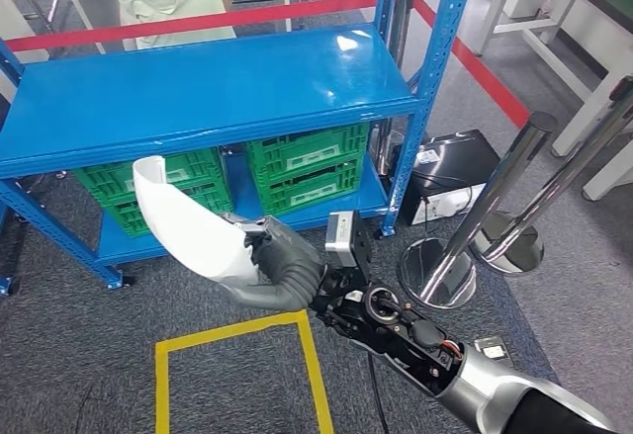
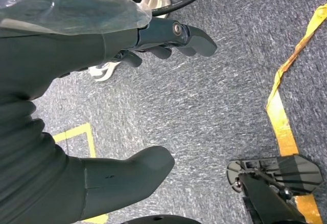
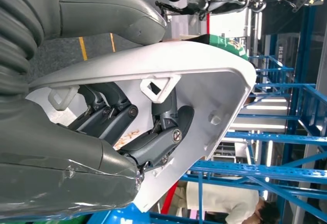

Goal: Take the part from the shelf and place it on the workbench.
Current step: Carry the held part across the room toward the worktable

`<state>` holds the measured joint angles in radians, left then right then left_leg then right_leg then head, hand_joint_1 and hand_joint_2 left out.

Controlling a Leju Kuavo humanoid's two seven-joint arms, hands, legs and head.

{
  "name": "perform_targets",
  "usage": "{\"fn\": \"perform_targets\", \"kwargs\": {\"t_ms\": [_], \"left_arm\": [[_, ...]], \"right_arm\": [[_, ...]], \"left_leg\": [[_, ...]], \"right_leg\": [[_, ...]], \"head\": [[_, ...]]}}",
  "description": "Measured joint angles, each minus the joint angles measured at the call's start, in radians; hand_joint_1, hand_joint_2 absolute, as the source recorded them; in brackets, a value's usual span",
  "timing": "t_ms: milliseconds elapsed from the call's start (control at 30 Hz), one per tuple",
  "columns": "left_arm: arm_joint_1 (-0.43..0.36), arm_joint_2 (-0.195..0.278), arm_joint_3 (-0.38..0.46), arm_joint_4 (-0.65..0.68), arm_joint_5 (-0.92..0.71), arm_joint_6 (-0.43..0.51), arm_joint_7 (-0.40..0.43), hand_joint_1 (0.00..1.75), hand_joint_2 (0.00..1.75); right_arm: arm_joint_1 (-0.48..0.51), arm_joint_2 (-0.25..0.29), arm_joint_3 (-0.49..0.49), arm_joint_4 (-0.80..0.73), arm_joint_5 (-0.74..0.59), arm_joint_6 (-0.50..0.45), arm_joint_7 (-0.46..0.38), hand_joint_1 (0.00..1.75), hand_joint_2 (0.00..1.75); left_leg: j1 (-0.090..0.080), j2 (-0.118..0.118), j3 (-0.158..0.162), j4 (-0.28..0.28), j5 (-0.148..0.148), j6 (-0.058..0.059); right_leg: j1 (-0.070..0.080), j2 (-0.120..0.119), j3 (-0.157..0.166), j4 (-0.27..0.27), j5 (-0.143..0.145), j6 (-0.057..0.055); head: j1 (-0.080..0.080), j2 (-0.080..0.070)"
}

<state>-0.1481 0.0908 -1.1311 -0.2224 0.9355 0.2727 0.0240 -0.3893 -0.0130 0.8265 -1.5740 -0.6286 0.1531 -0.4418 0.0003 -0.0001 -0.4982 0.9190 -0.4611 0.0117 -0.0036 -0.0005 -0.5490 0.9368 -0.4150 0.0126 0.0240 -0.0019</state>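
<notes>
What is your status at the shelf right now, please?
Right hand grips white part, off the blue shelf. Left hand empty, fingers apart, over carpet. Posts stand to the right; workbench not identified.

white curved part (image 1: 190,231), held off shelf

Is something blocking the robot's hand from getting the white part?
No. The right hand already holds the white part, its fingers curled inside it, in front of the blue shelf. No workbench is plainly visible, so the path there can't be judged.
</notes>
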Motion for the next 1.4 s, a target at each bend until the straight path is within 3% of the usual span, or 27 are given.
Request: {"fn": "perform_targets", "kwargs": {"t_ms": [333,533,733,800,867,933,967,1033,1100,1167,1233,1267,1333,1400], "left_arm": [[0.000,0.000,0.000,0.000,0.003,0.002,0.000,0.00,1.75],[0.015,0.009,0.009,0.000,0.078,0.041,-0.023,0.00,1.75],[0.030,0.021,0.010,0.000,0.081,0.041,-0.030,0.00,1.75],[0.031,0.021,0.010,0.000,0.080,0.041,-0.027,0.00,1.75],[0.031,0.021,0.010,0.000,0.079,0.041,-0.020,0.00,1.75],[0.033,0.020,0.010,0.000,0.078,0.041,-0.011,0.00,1.75],[0.034,0.020,0.010,0.000,0.078,0.041,-0.008,0.00,1.75],[0.035,0.018,0.010,0.000,0.078,0.041,-0.006,0.00,1.75],[0.034,0.017,0.010,0.000,0.078,0.041,-0.006,0.00,1.75],[0.033,0.018,0.010,0.000,0.077,0.041,-0.007,0.00,1.75],[0.035,0.018,0.010,0.000,0.077,0.041,-0.008,0.00,1.75],[0.036,0.018,0.010,0.000,0.077,0.041,-0.009,0.00,1.75],[0.035,0.017,0.010,0.000,0.077,0.041,-0.010,0.00,1.75],[0.033,0.017,0.010,0.000,0.077,0.041,-0.011,0.00,1.75]], "right_arm": [[0.000,0.000,0.000,0.000,0.000,0.002,0.000,1.75,1.75],[-0.023,0.012,0.010,0.027,0.058,0.062,-0.016,1.75,1.75],[-0.036,0.030,0.018,0.067,0.072,0.068,-0.029,1.75,1.75],[-0.038,0.032,0.017,0.074,0.074,0.068,-0.029,1.75,1.75],[-0.037,0.031,0.017,0.082,0.074,0.068,-0.029,1.75,1.75],[-0.033,0.031,0.017,0.091,0.074,0.067,-0.028,1.75,1.75],[-0.031,0.031,0.017,0.095,0.073,0.066,-0.027,1.75,1.75],[-0.030,0.031,0.017,0.101,0.073,0.065,-0.026,1.75,1.75],[-0.030,0.031,0.017,0.105,0.072,0.065,-0.025,1.75,1.75],[-0.028,0.032,0.017,0.110,0.072,0.064,-0.023,1.75,1.75],[-0.027,0.032,0.017,0.113,0.072,0.063,-0.020,1.75,1.75],[-0.028,0.033,0.017,0.113,0.072,0.062,-0.020,1.75,1.75],[-0.027,0.034,0.017,0.113,0.072,0.062,-0.019,1.75,1.75],[-0.025,0.034,0.017,0.116,0.072,0.062,-0.018,1.75,1.75]], "left_leg": [[0.000,0.000,0.000,0.000,0.000,0.000],[-0.005,-0.001,-0.002,0.003,-0.001,0.001],[-0.001,-0.005,-0.001,-0.003,0.004,0.013],[0.005,-0.008,0.006,-0.014,0.010,0.021],[0.006,-0.011,0.007,-0.016,0.011,0.023],[0.006,-0.021,0.008,-0.015,0.009,0.022],[0.006,-0.029,0.009,-0.013,0.007,0.019],[0.009,-0.045,0.015,-0.008,-0.001,0.010],[0.011,-0.060,0.011,0.002,-0.009,-0.003],[0.015,-0.073,0.000,0.007,-0.010,-0.016],[0.020,-0.078,-0.004,0.010,-0.012,-0.028],[0.020,-0.067,-0.011,0.026,-0.022,-0.032],[0.020,-0.032,-0.065,0.130,-0.072,-0.039],[0.019,-0.014,-0.153,0.281,-0.126,-0.043]], "right_leg": [[0.000,0.000,0.000,0.000,0.000,0.000],[-0.005,0.000,0.000,-0.001,0.001,0.002],[-0.005,-0.003,-0.002,0.003,-0.003,0.012],[-0.005,-0.003,-0.030,0.069,-0.044,0.016],[-0.007,-0.002,-0.092,0.209,-0.109,0.018],[-0.009,-0.002,-0.141,0.307,-0.135,0.020],[-0.010,-0.001,-0.139,0.298,-0.117,0.020],[-0.016,0.009,-0.084,0.173,-0.044,0.019],[-0.020,0.039,-0.029,0.057,-0.004,0.019],[-0.017,0.055,-0.019,0.032,-0.010,0.015],[-0.015,0.043,-0.017,0.028,-0.011,0.003],[-0.015,0.035,-0.013,0.025,-0.012,-0.004],[-0.014,0.016,-0.007,0.020,-0.013,-0.015],[-0.009,-0.004,-0.006,0.019,-0.017,-0.022]], "head": [[0.000,0.000],[-0.002,0.000],[-0.003,0.000],[0.001,0.000],[0.007,0.000],[0.012,0.000],[0.013,0.000],[0.016,0.000],[0.016,0.000],[0.014,0.000],[0.012,0.000],[0.008,0.000],[-0.005,0.000],[-0.013,0.000]]}}
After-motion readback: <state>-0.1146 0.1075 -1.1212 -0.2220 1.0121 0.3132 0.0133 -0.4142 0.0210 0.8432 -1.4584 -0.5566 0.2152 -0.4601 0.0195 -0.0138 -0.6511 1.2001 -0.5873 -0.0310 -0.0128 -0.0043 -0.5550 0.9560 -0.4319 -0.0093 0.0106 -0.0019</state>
